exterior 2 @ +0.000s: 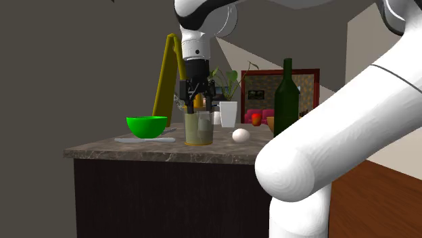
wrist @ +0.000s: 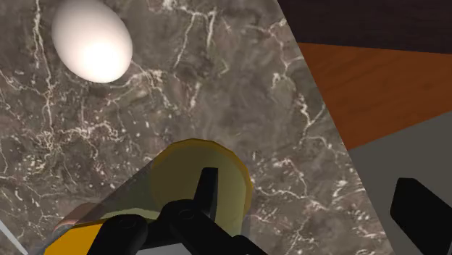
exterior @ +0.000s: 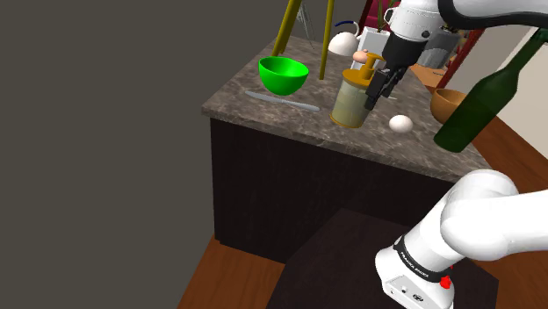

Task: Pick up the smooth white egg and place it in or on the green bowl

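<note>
Well, farthest to the shoulder view's left of the pincer (exterior: 379, 95), the green bowl (exterior: 283, 75) sits upright near the corner of the dark marbled counter (exterior: 307, 121). It is well apart from the pincer, and a flat pale utensil (exterior: 281, 100) lies on the counter just in front of it. Closer in, a tall yellowish see-through jar (exterior: 354, 101) with a yellow plunger top stands just beside the pincer, between it and the bowl, so it blocks the straight line across.

The pincer hangs over the counter at the jar's top, spread wide and pinching nothing. In the wrist view one finger (wrist: 207, 190) crosses the jar's rim while the other stands well off past the counter's edge. Whether the near finger touches the jar cannot be told.

The egg (exterior: 400, 124), smooth and white, lies on the counter near the pincer, below it and slightly to the shoulder view's right, untouched. Farther to that side come a brown bowl (exterior: 446, 104) and then a dark green bottle (exterior: 487, 101). Behind the pincer stands a white kettle (exterior: 342, 41).

The lower part of the arm (exterior: 421, 263) carries a line of dark lettering, too small to read.
</note>
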Controlling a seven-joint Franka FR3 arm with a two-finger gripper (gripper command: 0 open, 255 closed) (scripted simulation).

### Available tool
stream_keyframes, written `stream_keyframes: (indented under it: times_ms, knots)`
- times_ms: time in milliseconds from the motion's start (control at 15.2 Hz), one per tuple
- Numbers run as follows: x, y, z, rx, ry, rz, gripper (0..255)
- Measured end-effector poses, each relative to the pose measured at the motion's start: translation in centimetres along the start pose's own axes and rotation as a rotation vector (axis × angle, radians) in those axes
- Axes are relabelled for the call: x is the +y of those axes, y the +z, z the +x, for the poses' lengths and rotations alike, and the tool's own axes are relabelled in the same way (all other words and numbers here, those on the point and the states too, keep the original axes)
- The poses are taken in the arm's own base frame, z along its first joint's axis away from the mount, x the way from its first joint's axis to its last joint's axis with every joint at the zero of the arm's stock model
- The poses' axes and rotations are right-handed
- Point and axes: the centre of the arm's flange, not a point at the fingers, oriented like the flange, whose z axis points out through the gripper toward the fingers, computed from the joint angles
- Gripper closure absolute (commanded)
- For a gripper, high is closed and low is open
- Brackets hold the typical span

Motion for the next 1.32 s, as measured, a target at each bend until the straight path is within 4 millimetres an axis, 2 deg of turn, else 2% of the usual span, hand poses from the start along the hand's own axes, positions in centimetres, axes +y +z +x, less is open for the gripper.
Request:
stream_keyframes:
  times_ms: [132, 264, 528, 792, 1056, 1320]
  knots:
    - [0.5, 0.2, -0.3, 0.008, 0.001, -0.002, 0]
    - [2.2, 1.2, -1.8, 0.034, 0.005, -0.008, 0]
    - [6.2, 3.3, -4.4, 0.098, 0.015, -0.024, 0]
    - [10.3, 5.5, -7.8, 0.165, 0.023, -0.04, 0]
    - [14.1, 8.4, -10.4, 0.229, 0.03, -0.055, 0]
    - [14.9, 10.3, -10.4, 0.243, 0.03, -0.06, 0]
